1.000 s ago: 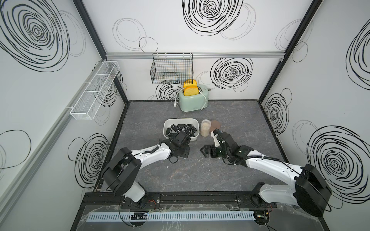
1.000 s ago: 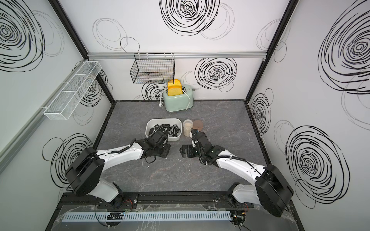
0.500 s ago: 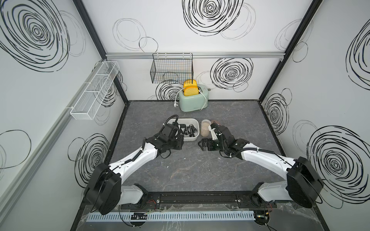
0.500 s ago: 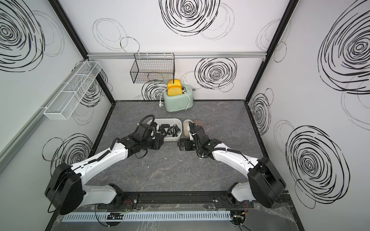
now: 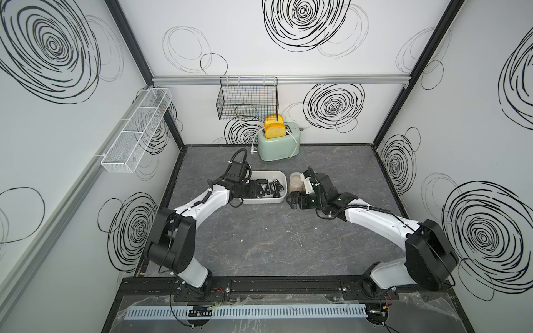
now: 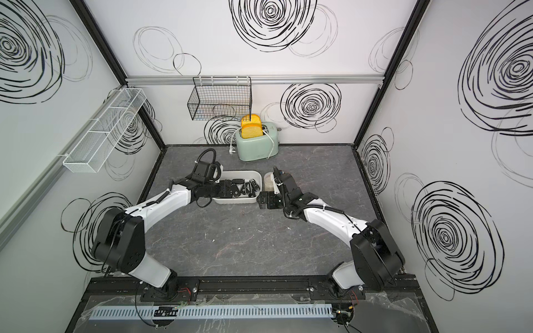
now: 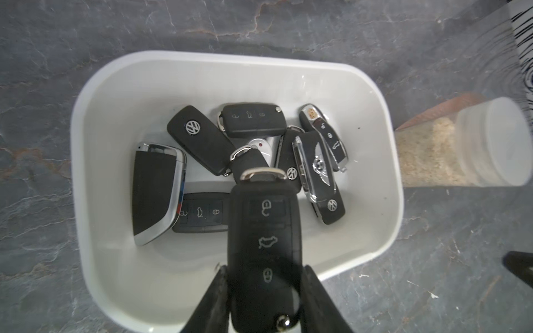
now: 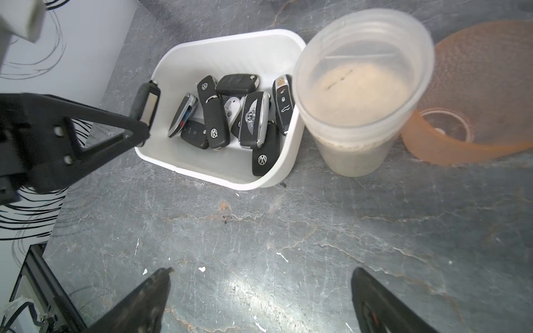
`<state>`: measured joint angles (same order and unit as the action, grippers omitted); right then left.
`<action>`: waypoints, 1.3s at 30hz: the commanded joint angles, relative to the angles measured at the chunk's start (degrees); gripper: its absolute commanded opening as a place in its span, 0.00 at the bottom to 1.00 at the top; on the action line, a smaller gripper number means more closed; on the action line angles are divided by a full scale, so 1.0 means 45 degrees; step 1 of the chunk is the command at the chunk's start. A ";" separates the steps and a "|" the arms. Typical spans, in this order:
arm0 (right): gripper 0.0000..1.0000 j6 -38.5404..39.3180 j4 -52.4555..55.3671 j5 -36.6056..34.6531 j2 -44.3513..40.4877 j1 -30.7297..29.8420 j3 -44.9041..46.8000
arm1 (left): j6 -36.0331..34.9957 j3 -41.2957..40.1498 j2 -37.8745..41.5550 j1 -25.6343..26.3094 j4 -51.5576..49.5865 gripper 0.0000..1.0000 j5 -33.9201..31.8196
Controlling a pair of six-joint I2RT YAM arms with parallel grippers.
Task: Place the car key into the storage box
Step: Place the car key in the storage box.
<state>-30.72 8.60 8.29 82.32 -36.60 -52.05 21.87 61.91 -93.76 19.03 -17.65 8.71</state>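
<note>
Left claw [image 7: 264, 269] pinching the car key [image 7: 264, 230] by its sides, buttons up, over the storage box [image 7: 230, 59], just inside the wall nearest the claw. Box sits mid-counter, toward the far edge. Right claw [image 8: 262, 272] spread, empty, beside the box. Best lower toward the bare floor patch before letting go, clear of the rim and the key pile [image 7: 202, 144].

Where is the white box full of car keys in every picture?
In a top view: the storage box sits mid-table, in front of the toaster.
In a top view: the storage box, same spot.
Left wrist: the storage box fills the middle, behind the held car key.
Right wrist: the storage box is in the picture's upper middle.
Shared landmark: the clear cup of beige powder beside the box, seen in all four.
</note>
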 commanded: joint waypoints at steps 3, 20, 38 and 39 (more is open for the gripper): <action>0.99 0.0225 0.0083 0.0090 -0.0177 0.0390 -0.0116 | 0.0040 0.0857 -0.1249 -0.0209 0.0768 0.38 -0.0335; 0.99 0.2311 -0.1834 -0.4151 -0.2162 0.0637 0.1844 | 0.0063 0.1083 -0.2153 -0.0250 0.0410 0.68 -0.0213; 0.99 0.6345 -1.0780 -0.9548 -0.2817 0.4832 0.7724 | -0.0587 0.1188 0.1975 -0.0995 -0.0604 0.98 -0.1439; 0.99 0.6471 -1.2194 -1.0075 -0.2518 0.4833 0.8299 | -0.0841 0.0929 0.2298 -0.1222 -0.0433 0.98 -0.1743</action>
<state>-5.10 -29.28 -30.48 68.53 -15.05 -19.11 21.32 66.96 -86.30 16.25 -19.92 4.84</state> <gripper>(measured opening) 0.990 0.981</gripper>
